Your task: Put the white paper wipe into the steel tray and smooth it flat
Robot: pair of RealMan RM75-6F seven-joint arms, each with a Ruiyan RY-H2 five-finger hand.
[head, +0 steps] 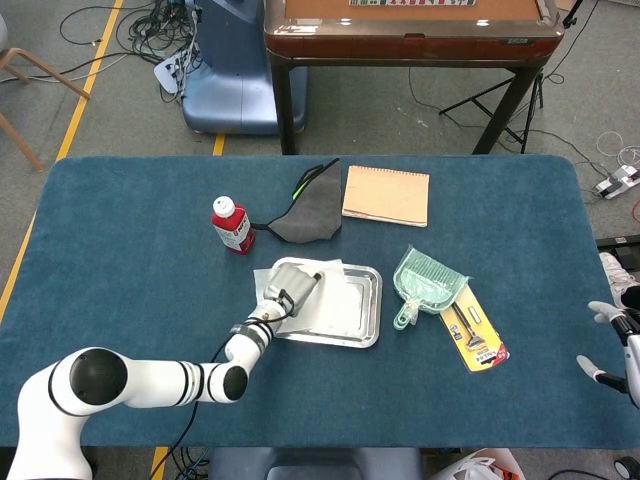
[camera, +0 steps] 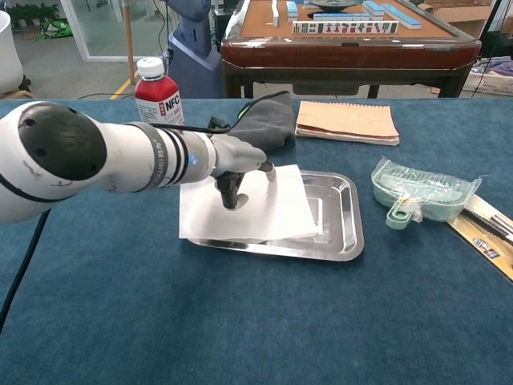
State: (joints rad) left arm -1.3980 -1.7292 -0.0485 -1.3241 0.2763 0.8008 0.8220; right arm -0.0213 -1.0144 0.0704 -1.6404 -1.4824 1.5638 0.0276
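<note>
Steel tray (camera: 346,233) on blue table; white paper wipe (camera: 256,212) overhangs its left rim. Left hand (camera: 237,167) presses the wipe, fingers curled downward, holding nothing. Dragging sideways risks bunching or pulling the wipe off.

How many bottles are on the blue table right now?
1. The red bottle with a white cap stands upright on the table's left-centre area, just left of the grey cloth and behind the steel tray. Nothing suggests another is hidden.
</note>
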